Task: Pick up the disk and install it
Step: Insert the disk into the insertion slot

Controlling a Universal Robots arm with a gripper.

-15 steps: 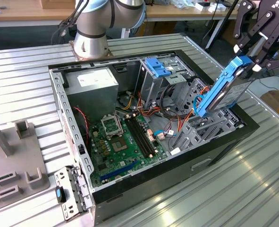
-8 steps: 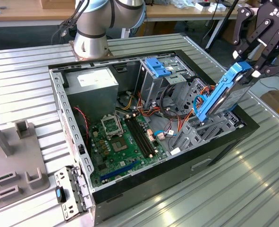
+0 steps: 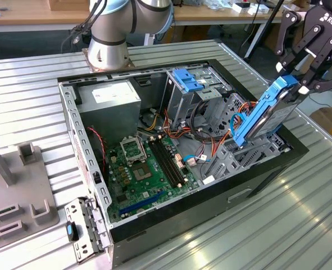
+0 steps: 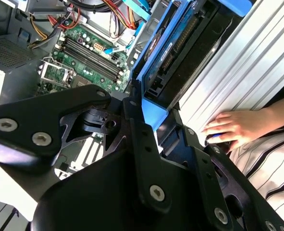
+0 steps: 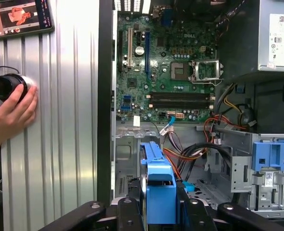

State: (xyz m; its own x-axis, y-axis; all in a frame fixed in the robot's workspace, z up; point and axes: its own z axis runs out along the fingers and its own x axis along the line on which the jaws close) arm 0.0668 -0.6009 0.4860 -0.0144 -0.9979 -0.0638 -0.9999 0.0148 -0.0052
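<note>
Past the pick-up and into the install step, to judge by the pose. Gripper (image 3: 298, 79) clenched on the upper end of the disk (image 3: 267, 115), pinching it across its blue rails. Carried on edge and tilted, over the open computer case (image 3: 70, 118) toward the exterior view's right. Lower end down at the grey drive bay (image 3: 255, 158) near the case wall; whether touching it or just above, cannot tell. Not seated yet, most of the body standing clear above the bay. Probably calls for taking out the tilt so both rails meet the bay's guides squarely, then pushing along the slot and not across it. Worth minding the orange and red cables (image 3: 202, 126) bunched just beside the bay. Off on the ribbed table (image 5: 69, 144), a person's hand (image 5: 9, 108), well apart from the disk.
</note>
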